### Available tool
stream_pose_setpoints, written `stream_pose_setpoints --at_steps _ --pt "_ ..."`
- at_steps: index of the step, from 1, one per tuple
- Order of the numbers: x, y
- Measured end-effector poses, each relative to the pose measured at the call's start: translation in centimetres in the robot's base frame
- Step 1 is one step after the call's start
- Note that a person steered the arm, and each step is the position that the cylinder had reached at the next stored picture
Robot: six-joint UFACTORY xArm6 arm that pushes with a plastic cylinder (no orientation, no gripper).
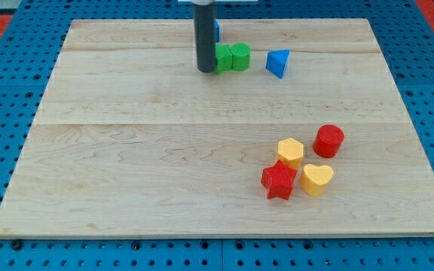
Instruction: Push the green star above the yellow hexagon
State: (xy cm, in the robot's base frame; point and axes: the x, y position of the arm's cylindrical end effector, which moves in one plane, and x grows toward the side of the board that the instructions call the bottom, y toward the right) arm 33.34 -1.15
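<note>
Two green blocks sit near the board's top; the star (222,59), left of the green cylinder (240,56), touches my tip (206,70), a bare rod grasping nothing. Light, rigid, probably free-sliding; push its upper-left face toward the hexagon (290,152).

Arm: one dark rod (205,36), held upright, entering from the view's top edge at about 12 o'clock. My tip (206,71): set down at table height, at 12 o'clock of the board's middle. Upper arm is cropped out.
</note>
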Motion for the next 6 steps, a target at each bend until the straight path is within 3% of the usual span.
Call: stream_pose_setpoints --at_steps 1,2,3,4,5,6 --pt "-1.6 -6.1" --pt "-5.6 -4.0" --pt "-4.0 2.6" --pt "5.2 5.0" --pt "8.0 6.9" --pt "3.4 2.4"
